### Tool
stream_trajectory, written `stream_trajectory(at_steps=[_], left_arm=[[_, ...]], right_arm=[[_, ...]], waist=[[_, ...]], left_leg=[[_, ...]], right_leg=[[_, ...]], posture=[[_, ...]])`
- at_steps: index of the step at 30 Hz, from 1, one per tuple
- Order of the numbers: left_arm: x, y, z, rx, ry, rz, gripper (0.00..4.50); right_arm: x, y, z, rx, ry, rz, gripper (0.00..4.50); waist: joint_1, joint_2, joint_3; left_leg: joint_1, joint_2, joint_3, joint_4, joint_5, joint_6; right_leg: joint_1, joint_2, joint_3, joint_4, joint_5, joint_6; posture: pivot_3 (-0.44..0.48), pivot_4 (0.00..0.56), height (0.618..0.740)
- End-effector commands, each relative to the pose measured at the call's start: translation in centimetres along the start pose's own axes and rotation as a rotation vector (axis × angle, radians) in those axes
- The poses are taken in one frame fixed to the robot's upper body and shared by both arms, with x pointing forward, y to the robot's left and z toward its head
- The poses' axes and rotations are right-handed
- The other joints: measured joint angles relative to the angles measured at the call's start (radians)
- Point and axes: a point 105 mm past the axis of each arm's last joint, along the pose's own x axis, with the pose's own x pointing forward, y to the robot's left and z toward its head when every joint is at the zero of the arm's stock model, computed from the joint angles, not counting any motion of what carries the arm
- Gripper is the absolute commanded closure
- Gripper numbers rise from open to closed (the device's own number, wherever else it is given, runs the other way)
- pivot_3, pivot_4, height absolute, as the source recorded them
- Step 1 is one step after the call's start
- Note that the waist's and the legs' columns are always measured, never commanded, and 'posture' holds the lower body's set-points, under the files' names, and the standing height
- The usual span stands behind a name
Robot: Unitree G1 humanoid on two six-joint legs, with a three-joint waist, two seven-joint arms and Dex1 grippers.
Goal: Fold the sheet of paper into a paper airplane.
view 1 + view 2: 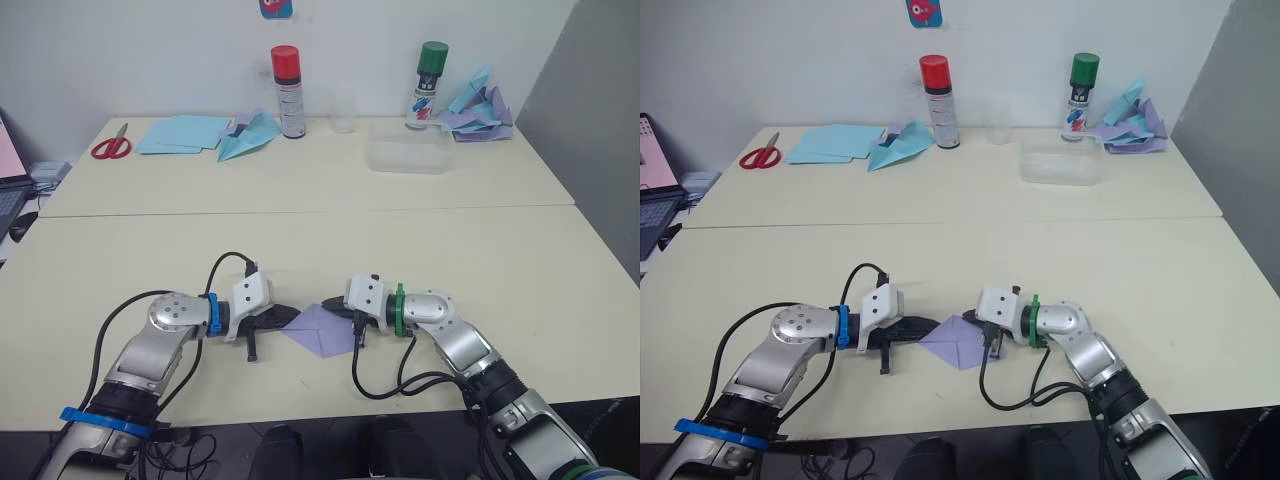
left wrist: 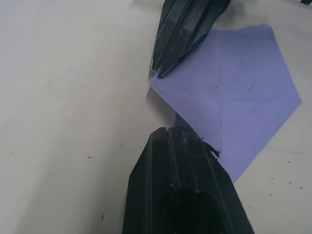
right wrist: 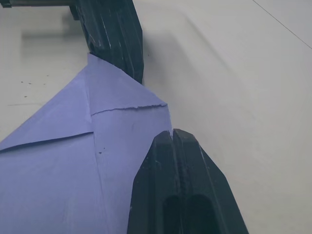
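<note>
Near the desk's front edge the sheet of paper (image 1: 322, 330) lies flat with early folds made, wings seemingly still to come, while the left hand (image 1: 290, 318) and right hand (image 1: 334, 313), both pressed together, hold down opposite corners.

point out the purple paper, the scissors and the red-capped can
sheet of paper (image 1: 322, 330): left eye view, its flat middle
scissors (image 1: 111, 147): left eye view, red handles
red-capped spray can (image 1: 288, 95): left eye view, its body

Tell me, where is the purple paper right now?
The sheet of paper lies flat on the table's near edge, partly folded, between the left gripper and the right gripper, which both touch it.
</note>
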Motion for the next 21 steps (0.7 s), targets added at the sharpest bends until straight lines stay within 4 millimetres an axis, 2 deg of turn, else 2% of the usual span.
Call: stream_trajectory(at_steps=[1, 3, 6, 11, 15, 21], left_arm=[[-1.9, 1.6, 0.2, 0.001, 0.011, 0.099, 4.5], [-2.4, 2.3, 1.9, 0.006, -0.043, 0.136, 4.5], [-3.2, 2.5, 3.4, 0.032, -0.064, 0.163, 4.5], [-2.7, 0.4, 4.8, -0.003, -0.109, 0.103, 4.5], [-1.5, -1.4, 3.9, -0.037, -0.08, 0.057, 4.5], [-0.6, -1.8, 1.8, -0.082, -0.022, 0.055, 4.5]], right_arm=[[-0.1, 0.1, -0.8, -0.008, 0.039, 0.0, 4.46], [0.0, 0.2, -0.9, -0.006, 0.042, 0.001, 4.46], [0.1, 0.4, -1.0, -0.003, 0.044, 0.009, 4.46], [0.3, 0.4, -1.0, -0.004, 0.041, 0.011, 4.46], [0.4, 0.3, -1.0, -0.003, 0.039, 0.009, 4.46], [0.5, 0.2, -0.9, -0.006, 0.037, 0.008, 4.46]], waist=[[0.0, 0.0, 0.0], [0.0, 0.0, 0.0], [0.0, 0.0, 0.0], [-0.002, 0.0, 0.0], [-0.002, 0.0, 0.0], [-0.002, 0.0, 0.0]], left_leg=[[0.0, 0.0, 0.0, 0.0, 0.0, 0.0], [0.0, 0.0, -0.001, -0.001, 0.0, 0.0], [0.0, 0.0, -0.001, -0.001, 0.0, 0.0], [0.0, 0.0, 0.0, -0.001, 0.0, 0.0], [0.001, 0.001, 0.0, -0.002, 0.0, 0.0], [0.002, 0.001, -0.001, -0.003, 0.0, 0.0]], right_leg=[[0.0, 0.0, 0.0, 0.0, 0.0, 0.0], [0.0, 0.0, -0.001, 0.0, 0.0, 0.0], [0.0, 0.0, -0.001, 0.0, 0.0, 0.0], [0.0, -0.001, 0.001, -0.001, 0.0, 0.0], [0.0, -0.001, 0.0, -0.001, 0.0, 0.0], [0.0, -0.001, 0.0, 0.0, 0.0, -0.001]], posture=[[0.0, 0.15, 0.74], [0.0, 0.15, 0.74], [0.0, 0.15, 0.74], [0.0, 0.15, 0.74], [0.0, 0.15, 0.74], [0.0, 0.15, 0.74]])
